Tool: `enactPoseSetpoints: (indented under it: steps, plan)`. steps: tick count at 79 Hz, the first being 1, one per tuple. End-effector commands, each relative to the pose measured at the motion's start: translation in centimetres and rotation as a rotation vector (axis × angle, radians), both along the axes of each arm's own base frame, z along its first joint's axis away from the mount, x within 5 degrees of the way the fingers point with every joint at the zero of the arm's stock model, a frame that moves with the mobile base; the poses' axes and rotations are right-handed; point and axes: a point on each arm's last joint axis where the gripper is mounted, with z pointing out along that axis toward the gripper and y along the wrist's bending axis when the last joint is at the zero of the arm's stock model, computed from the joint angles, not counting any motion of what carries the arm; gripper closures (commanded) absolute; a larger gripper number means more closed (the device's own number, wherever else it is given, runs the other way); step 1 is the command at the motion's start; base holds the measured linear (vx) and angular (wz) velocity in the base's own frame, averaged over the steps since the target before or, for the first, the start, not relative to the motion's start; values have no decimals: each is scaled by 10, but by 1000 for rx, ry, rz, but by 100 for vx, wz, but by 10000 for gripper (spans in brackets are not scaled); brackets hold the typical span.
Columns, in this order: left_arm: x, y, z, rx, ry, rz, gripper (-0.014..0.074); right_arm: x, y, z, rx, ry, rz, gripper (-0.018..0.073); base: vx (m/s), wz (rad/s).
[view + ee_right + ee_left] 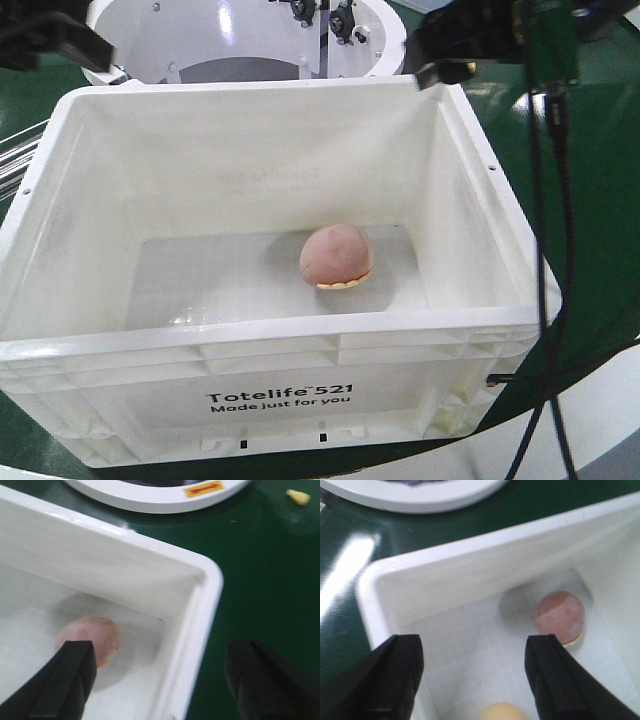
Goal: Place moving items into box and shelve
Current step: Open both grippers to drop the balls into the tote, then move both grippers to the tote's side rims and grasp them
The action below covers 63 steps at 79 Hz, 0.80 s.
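Sitting on the green worktop (265,580) is the box (270,348), a white tote. Its long axis is running left to right across the robot's front, and its printed side is facing the robot.

Contents:
- The pinkish-brown ball (337,255) is resting on the box floor, right of centre, with its yellow scalloped rim turned toward the near wall.
- The cream lump (502,712) is showing only at the lower edge of the left wrist view, within the box walls and left of the ball. The front view is not showing it, so whether it is lying on the floor cannot be told.

Left claw (475,642): spreading wide and carrying nothing, hanging over the far left corner of the box. The left wall is passing under its outer finger.

Right claw (162,650): likewise spread and empty, straddling the right wall just beside the far right corner. One finger is hanging over the interior and the other over bare worktop.

Judgement: loading is looking complete or nearly so, and shelving is not yet done. Each arm is standing nearest its own short end wall, so a two-sided grasp across the long axis is looking the fitting approach.
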Motion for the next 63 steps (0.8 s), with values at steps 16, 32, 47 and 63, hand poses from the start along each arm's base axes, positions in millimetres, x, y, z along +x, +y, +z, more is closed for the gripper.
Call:
enactPoseSetpoints:
  steps: [16, 32, 47, 63]
  plan:
    - [-43, 12, 16, -26, -81, 62, 31, -7, -14, -9, -16, -5, -112, -24, 0, 0]
    - [-36, 11, -34, 15, 88, 77, 31, -2, -12, -33, -1, 32, -178, -24, 0, 0]
    - [-24, 8, -48, 29, 134, 80, 31, 0, -11, -47, 1, 59, -198, -24, 0, 0]
    - [-16, 7, -56, 40, 172, 78, 31, 6, -3, -62, 18, 91, -187, -24, 0, 0]
